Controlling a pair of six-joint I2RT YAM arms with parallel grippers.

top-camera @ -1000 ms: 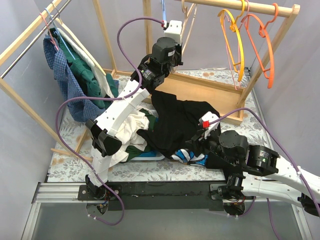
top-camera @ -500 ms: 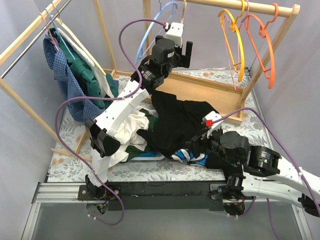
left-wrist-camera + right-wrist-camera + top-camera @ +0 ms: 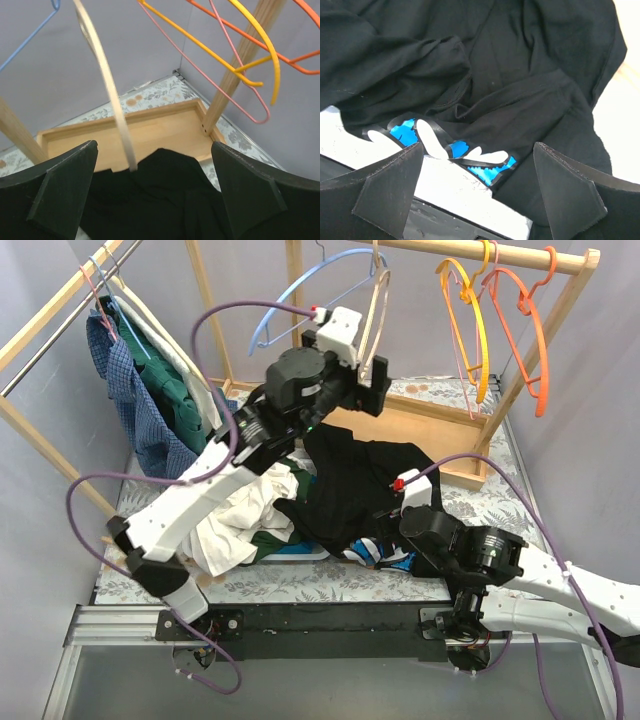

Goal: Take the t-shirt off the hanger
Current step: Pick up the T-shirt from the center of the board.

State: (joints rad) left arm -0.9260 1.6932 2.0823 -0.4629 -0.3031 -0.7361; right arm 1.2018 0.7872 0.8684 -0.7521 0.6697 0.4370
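Observation:
The black t-shirt (image 3: 360, 475), with a blue and white print (image 3: 495, 162) at one edge, lies crumpled on the table, off the hanger. The blue wire hanger (image 3: 305, 285) hangs bare from the top rod; a corner of the blue hanger (image 3: 30, 30) shows in the left wrist view. My left gripper (image 3: 372, 388) is raised above the shirt, open, holding nothing. Between its fingers (image 3: 60, 195) I see the t-shirt (image 3: 160, 195) far below. My right gripper (image 3: 388, 538) hovers low over the shirt's printed edge, open and empty, the t-shirt (image 3: 495, 75) just ahead of it.
A cream wooden hanger (image 3: 105, 85) dangles close in front of my left gripper. Yellow (image 3: 470, 320), orange (image 3: 530, 330) and pink hangers hang on the right rod. Shirts (image 3: 140, 400) hang at the left. A white garment pile (image 3: 250, 510) and a wooden tray (image 3: 420, 425) lie by the t-shirt.
My left gripper opened and let go of the blue hanger, which swung out to the left on the rod. The left arm shifted back and up. My right gripper opened wider.

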